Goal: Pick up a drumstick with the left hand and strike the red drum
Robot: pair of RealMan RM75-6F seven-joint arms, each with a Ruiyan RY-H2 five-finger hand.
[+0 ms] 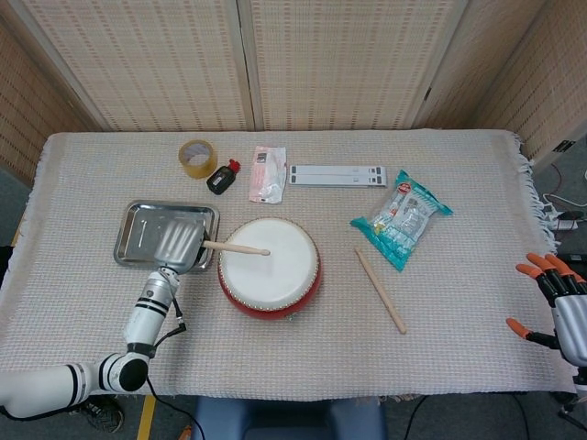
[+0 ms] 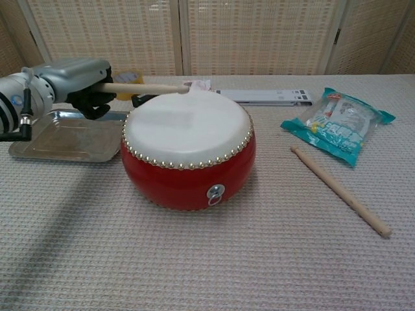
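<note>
The red drum (image 1: 270, 268) (image 2: 188, 153) with its white skin stands mid-table. My left hand (image 1: 181, 241) (image 2: 76, 80) grips a wooden drumstick (image 1: 237, 247) (image 2: 142, 88) just left of the drum. The stick reaches over the drumhead, roughly level, its tip raised above the skin in the chest view. A second drumstick (image 1: 380, 289) (image 2: 340, 190) lies on the cloth to the right of the drum. My right hand (image 1: 556, 308) hangs at the far right edge, off the table, fingers apart and holding nothing.
A metal tray (image 1: 136, 234) (image 2: 45, 140) lies under my left hand. At the back sit a tape roll (image 1: 195, 158), a small black bottle (image 1: 221, 177), a white packet (image 1: 267, 173) and a flat white strip (image 1: 337, 175). A teal snack bag (image 1: 402, 218) (image 2: 338, 125) lies right.
</note>
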